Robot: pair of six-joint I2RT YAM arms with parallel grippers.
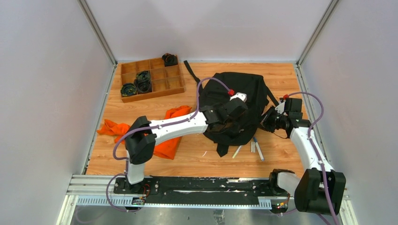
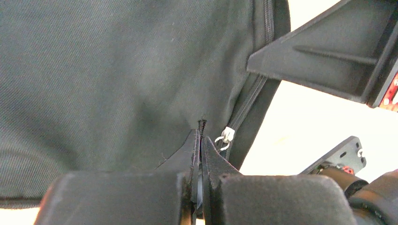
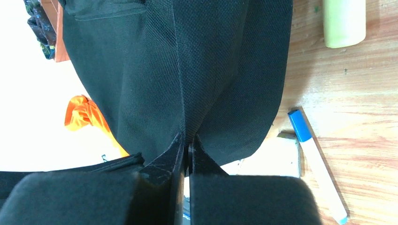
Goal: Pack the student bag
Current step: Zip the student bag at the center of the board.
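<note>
The student bag (image 1: 244, 91) is a large black backpack lying in the middle right of the table. My left gripper (image 1: 238, 111) is over its front and is shut on a thin black cord by the zipper (image 2: 202, 129); a silver zipper pull (image 2: 227, 136) hangs just right of the jaws. My right gripper (image 1: 269, 119) is at the bag's right edge and is shut on the bag's fabric (image 3: 187, 138), which fills the right wrist view (image 3: 187, 70). The right one holds the bag's lower part lifted a little.
An orange cloth (image 1: 164, 129) lies left of the bag. A wooden tray (image 1: 152, 79) with black coiled items stands at the back left. A blue-capped marker (image 3: 317, 164), a white eraser (image 3: 277, 159) and a pale green tube (image 3: 344, 21) lie by the bag's near right side.
</note>
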